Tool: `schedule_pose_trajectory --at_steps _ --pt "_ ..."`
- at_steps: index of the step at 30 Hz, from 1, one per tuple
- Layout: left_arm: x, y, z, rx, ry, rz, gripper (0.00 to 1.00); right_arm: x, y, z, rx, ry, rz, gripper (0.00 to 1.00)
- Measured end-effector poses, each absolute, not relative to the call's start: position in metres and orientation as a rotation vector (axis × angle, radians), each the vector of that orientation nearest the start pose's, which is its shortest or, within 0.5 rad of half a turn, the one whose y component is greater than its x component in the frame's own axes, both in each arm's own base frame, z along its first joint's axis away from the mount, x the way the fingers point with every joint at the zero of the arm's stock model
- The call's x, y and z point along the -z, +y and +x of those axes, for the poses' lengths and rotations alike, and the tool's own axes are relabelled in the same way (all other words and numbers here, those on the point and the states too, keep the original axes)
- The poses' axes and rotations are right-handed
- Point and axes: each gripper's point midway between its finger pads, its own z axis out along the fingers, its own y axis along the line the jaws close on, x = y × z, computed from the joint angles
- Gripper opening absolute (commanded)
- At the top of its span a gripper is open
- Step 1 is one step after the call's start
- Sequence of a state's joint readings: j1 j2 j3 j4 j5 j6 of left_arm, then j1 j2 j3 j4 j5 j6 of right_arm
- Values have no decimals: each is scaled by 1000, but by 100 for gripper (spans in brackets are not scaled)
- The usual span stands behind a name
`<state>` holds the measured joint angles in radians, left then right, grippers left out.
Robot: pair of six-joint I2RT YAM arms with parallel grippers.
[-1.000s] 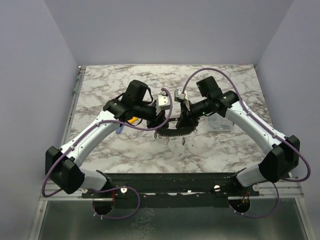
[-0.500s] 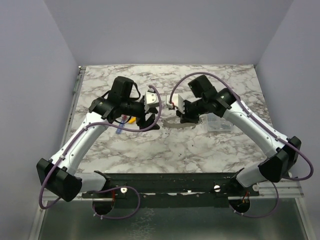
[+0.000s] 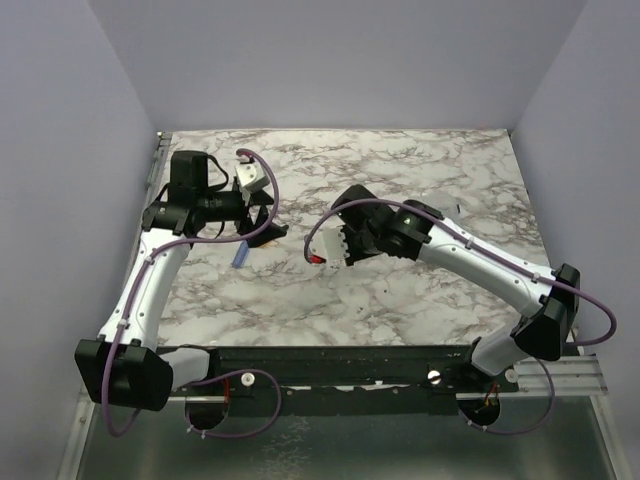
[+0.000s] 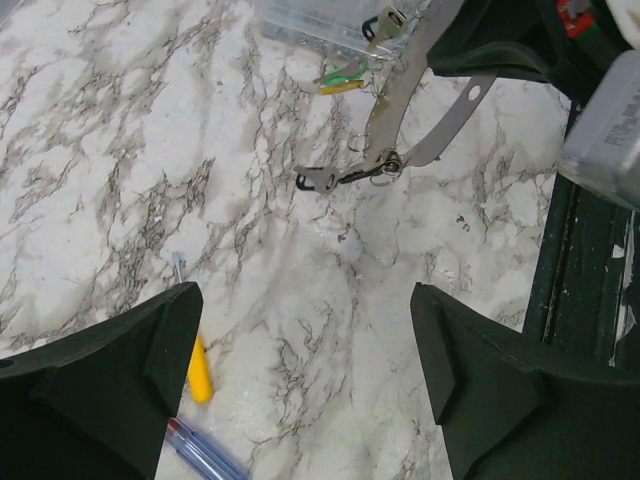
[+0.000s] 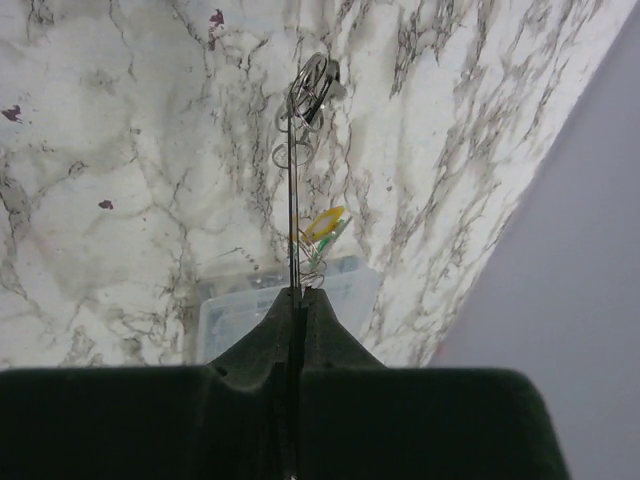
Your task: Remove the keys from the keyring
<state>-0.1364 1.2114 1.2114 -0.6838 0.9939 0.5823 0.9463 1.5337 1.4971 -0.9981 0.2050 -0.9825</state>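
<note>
My right gripper [image 5: 298, 295] is shut on a thin grey strap [image 4: 392, 105], seen edge-on in the right wrist view. The keyring [image 4: 385, 166] hangs at the strap's far end with a small black key [image 4: 312, 180] on it. Yellow and green keys [image 4: 340, 78] dangle higher up the strap, and the yellow key [image 5: 325, 224] also shows just past my right fingers. In the top view the right gripper [image 3: 335, 246] sits over the table's middle. My left gripper [image 4: 310, 340] is open with only marble between its fingers, well back from the keyring, at the left [image 3: 262, 216].
A yellow stick [image 4: 198, 370] and a blue pen [image 4: 200, 450] lie by the left gripper's left finger; the pen [image 3: 240, 255] also shows from above. A clear plastic box [image 4: 320, 25] stands behind the strap. The black frame rail [image 3: 340, 365] runs along the near edge.
The left gripper has opened, let go of the bundle and drawn back to the left. The right gripper has turned almost on the spot, carrying the strap and keyring.
</note>
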Motion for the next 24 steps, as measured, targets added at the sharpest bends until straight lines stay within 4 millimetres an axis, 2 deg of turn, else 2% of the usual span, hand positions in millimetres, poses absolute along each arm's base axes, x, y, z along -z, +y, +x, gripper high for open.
schedule_pose_trajectory --at_steps 5,9,13,18,20,24 --pt "-262 -171 283 843 1684 1096 95 -211 260 252 288 1368 -2204 1" --pt "-257 -176 283 897 1681 1093 94 -202 254 241 347 1145 -2294 1" --pt "-245 -190 283 965 1714 1102 93 -197 253 253 507 929 -2310 1" --pt "-233 -217 270 1034 1732 1164 92 -192 255 262 739 550 -2278 1" --pt "-233 -225 265 1041 1722 1191 92 -196 261 264 809 436 -2233 1" --pt "-231 -239 258 1050 1704 1236 91 -212 274 268 887 318 -2132 1"
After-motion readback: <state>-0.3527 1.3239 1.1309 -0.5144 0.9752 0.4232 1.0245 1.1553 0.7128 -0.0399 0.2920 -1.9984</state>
